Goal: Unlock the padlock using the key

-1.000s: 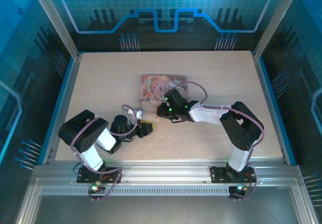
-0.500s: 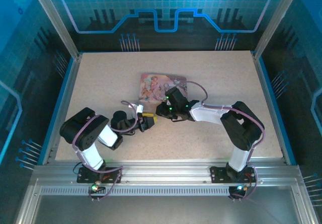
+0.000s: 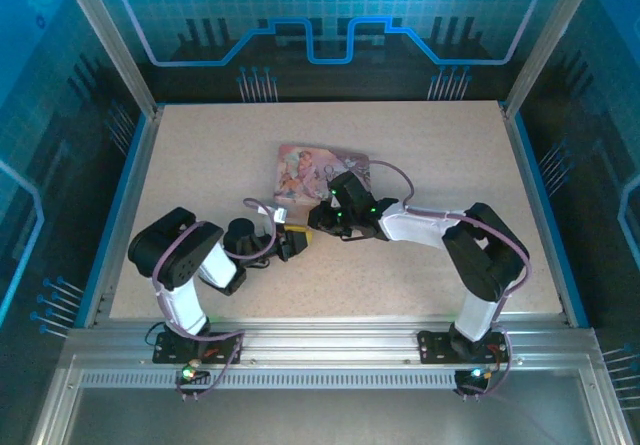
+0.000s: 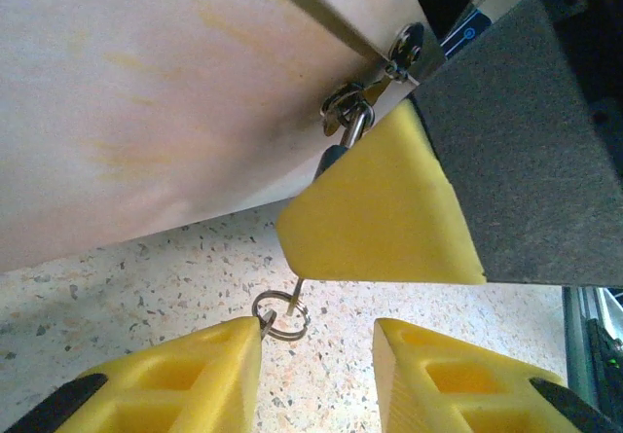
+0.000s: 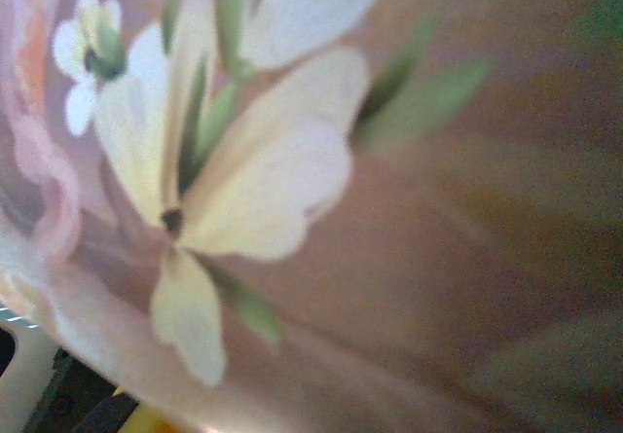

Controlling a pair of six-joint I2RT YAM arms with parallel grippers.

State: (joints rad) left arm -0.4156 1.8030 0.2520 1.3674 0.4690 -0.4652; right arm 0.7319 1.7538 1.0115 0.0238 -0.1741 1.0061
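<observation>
top view: your left claw [image 3: 293, 242] and your right claw [image 3: 322, 221] met nose to nose near the middle of the desk [image 3: 200, 165], just at the near edge of the pink tin [image 3: 322, 170]. the padlock and the key were too small to see from here.

left wrist view: the two yellow fingers [image 4: 185, 375] of your left claw stood apart with a clear gap, gripping nothing. the key [image 4: 297, 290] hung between them as a thin pin with a small ring at its low end; the ring touched the left finger. the top of the pin went behind one yellow pad [image 4: 380, 219] of your right claw. above this pad the silvery shackle of the padlock [image 4: 350, 117] hung at the edge of the tin, and the dark body was mostly hidden behind the pad. i could not tell if the right claw was closed on it.

right wrist view: the painted flower on the tin was very close and blurred.
</observation>
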